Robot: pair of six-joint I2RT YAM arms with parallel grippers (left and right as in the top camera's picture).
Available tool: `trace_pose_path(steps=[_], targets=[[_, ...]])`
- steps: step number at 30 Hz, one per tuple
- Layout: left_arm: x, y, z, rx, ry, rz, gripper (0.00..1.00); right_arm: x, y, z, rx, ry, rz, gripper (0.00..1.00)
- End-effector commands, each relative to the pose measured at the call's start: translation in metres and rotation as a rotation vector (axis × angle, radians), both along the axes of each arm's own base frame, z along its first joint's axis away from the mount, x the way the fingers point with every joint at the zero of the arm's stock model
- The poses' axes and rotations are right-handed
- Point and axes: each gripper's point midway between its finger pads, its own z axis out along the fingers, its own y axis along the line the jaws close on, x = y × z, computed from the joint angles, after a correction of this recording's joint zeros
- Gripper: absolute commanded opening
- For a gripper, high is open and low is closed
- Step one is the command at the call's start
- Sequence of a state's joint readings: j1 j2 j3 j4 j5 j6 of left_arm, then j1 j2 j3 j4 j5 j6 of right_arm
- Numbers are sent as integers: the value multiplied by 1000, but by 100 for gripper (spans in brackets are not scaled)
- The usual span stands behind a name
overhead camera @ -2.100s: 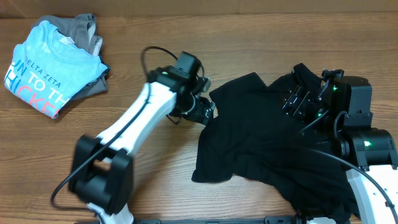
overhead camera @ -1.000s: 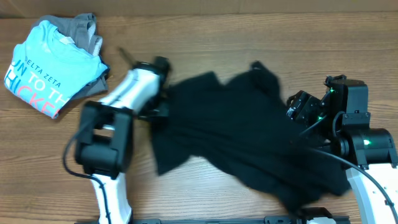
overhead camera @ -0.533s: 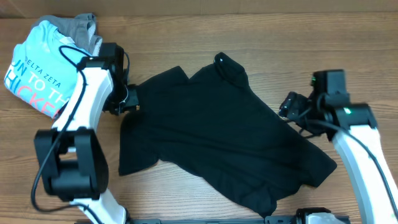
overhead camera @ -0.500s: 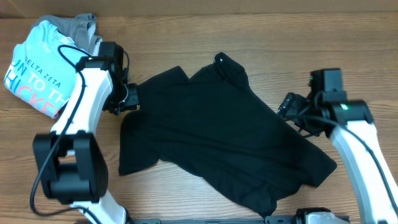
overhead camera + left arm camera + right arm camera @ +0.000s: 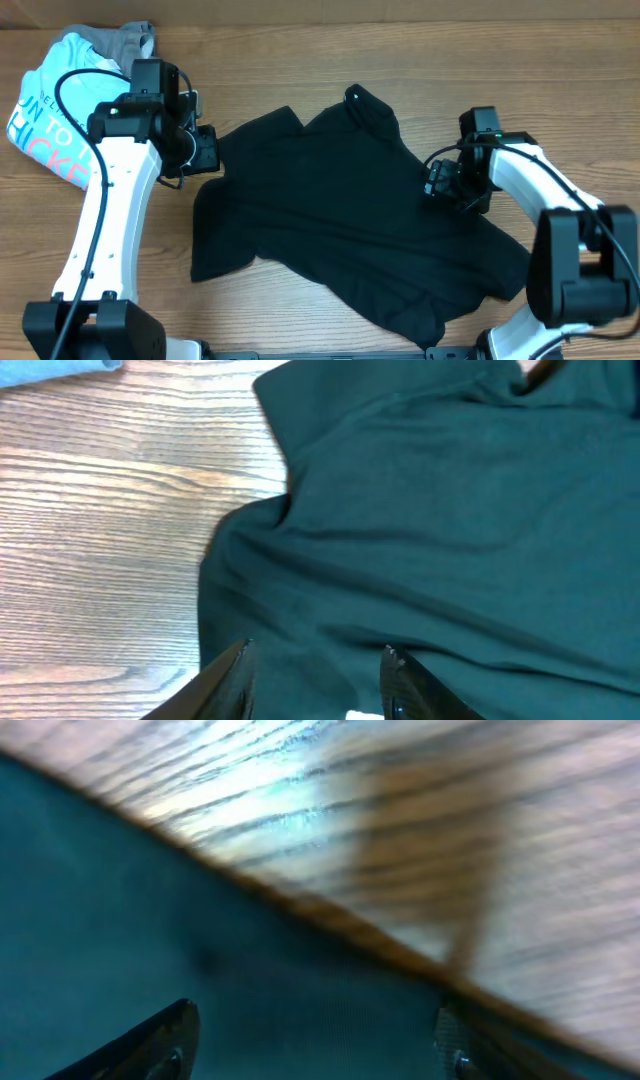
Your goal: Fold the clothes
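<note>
Both grippers hang open, holding nothing: left gripper point(image 5: 207, 156) at one sleeve, right gripper point(image 5: 438, 187) over the black T-shirt point(image 5: 340, 230), which lies spread but rumpled on the table point(image 5: 560, 90) (flattening stage, I'd judge). Next likely needs a pinch on an edge for the first fold.

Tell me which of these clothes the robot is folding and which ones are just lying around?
Part of the job:
- black T-shirt, spread loosely in the middle of the wooden table, between the two arms

Just lying about:
- light blue T-shirt with lettering, top left in the overhead view
- grey garment, bunched up against the blue one
</note>
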State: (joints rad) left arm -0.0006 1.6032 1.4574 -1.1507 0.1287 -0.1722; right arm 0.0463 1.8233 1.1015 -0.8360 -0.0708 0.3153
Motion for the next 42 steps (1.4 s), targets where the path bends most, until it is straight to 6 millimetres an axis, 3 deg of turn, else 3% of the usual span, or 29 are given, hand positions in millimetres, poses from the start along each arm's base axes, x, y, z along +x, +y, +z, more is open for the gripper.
trace_pose_path(steps=[1,3,5,7,10,14,17,18,21,26,27,28,29,30,34,37,39,42], targets=[[-4,-11,4,-43,-8,-43,44,4,1,-10,6,9,34,79],[-4,-13,4,-52,-8,-46,44,2,1,-20,6,17,35,79],[-4,-14,4,-61,-8,-49,43,0,1,-28,7,15,35,66],[-4,-16,5,-70,-8,-51,43,-1,1,-34,8,9,34,47],[-4,-16,5,-70,-7,-50,43,8,1,-38,7,-33,30,4],[-4,-16,5,-74,-8,-51,43,46,-2,-32,15,-186,-10,4],[-4,-17,5,-74,-8,-51,43,92,-14,-15,6,-381,-38,4],[-4,-17,5,-78,-8,-52,43,118,-27,1,-13,-493,-65,4],[-4,-24,7,-117,-11,-64,43,163,-49,42,-8,-677,-106,4],[-4,-31,9,-156,-13,-76,44,206,-70,107,28,-846,-123,4],[-4,-31,9,-156,-16,-76,44,212,-75,118,23,-864,-130,15],[-3,-32,9,-155,-20,-80,45,215,-81,128,18,-874,-137,54],[-2,-33,10,-155,-26,-90,45,217,-84,134,15,-877,-143,82],[-1,-38,11,-161,-39,-120,47,217,-89,140,12,-868,-151,100],[9,-59,17,-168,-110,-243,59,206,-95,156,44,-810,-153,100],[19,-79,22,-142,-186,-342,71,188,-88,179,103,-778,-119,100],[29,-87,25,-90,-238,-376,79,172,-79,199,143,-766,-106,100],[47,-85,21,36,-287,-360,81,140,-67,230,174,-753,-94,100]])
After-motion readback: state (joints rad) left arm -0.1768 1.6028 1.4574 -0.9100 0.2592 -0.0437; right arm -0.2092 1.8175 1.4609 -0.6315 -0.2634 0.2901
